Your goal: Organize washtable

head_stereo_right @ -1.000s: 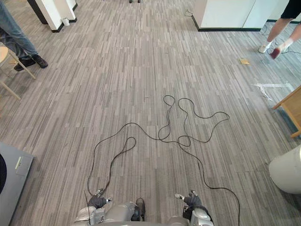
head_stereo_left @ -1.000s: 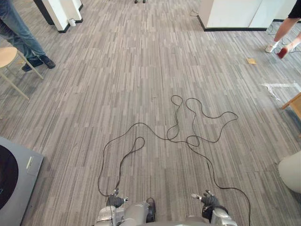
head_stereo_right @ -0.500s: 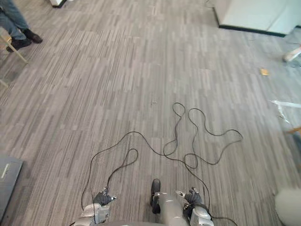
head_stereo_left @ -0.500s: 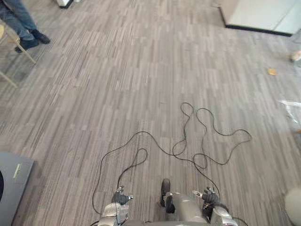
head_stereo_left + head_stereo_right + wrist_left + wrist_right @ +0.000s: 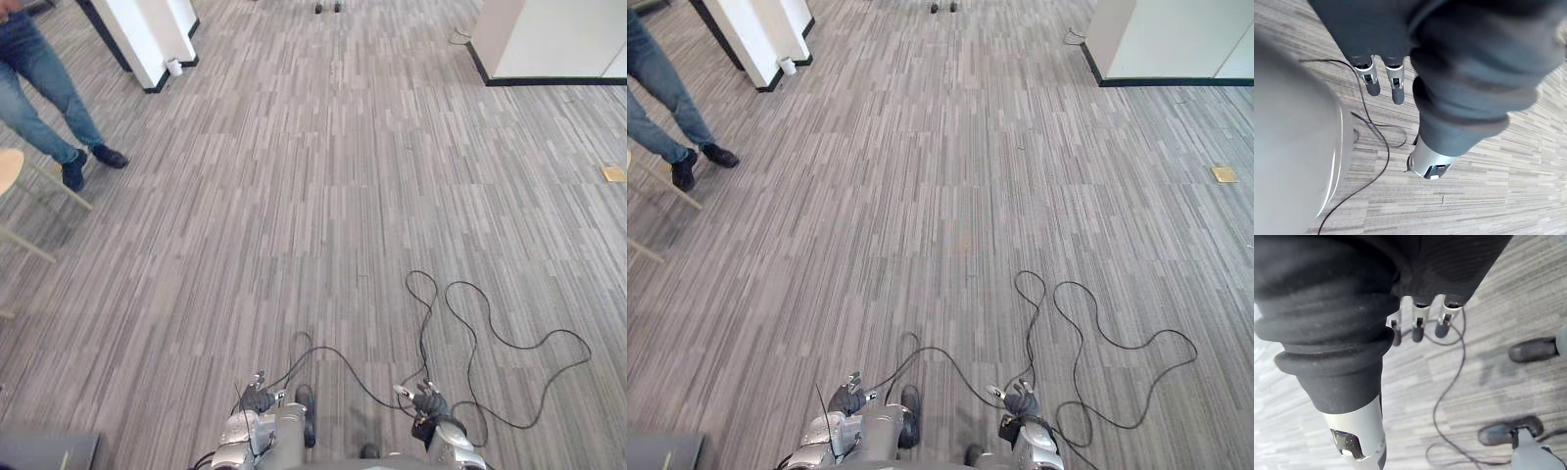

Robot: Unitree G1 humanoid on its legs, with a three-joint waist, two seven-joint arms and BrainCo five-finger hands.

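Note:
My left hand (image 5: 257, 399) hangs low at the bottom edge of the eye views, over grey striped carpet. In its wrist view the fingers (image 5: 1371, 81) point down, straight and relaxed, with nothing between them and the thumb (image 5: 1430, 164). My right hand (image 5: 427, 403) hangs on the other side at the same height. Its fingers (image 5: 1418, 328) are likewise straight and hold nothing.
A person in jeans (image 5: 49, 98) stands at the far left beside a wooden stool (image 5: 10, 176). A white pillar (image 5: 147, 39) rises at the back left and a white cabinet (image 5: 558, 39) at the back right. A grey machine's corner (image 5: 44, 450) sits at the lower left.
The whole picture has shifted, so the camera has moved; the grey machine now lies almost out of the lower left. The person at the left has stepped. Both hands stay hanging.

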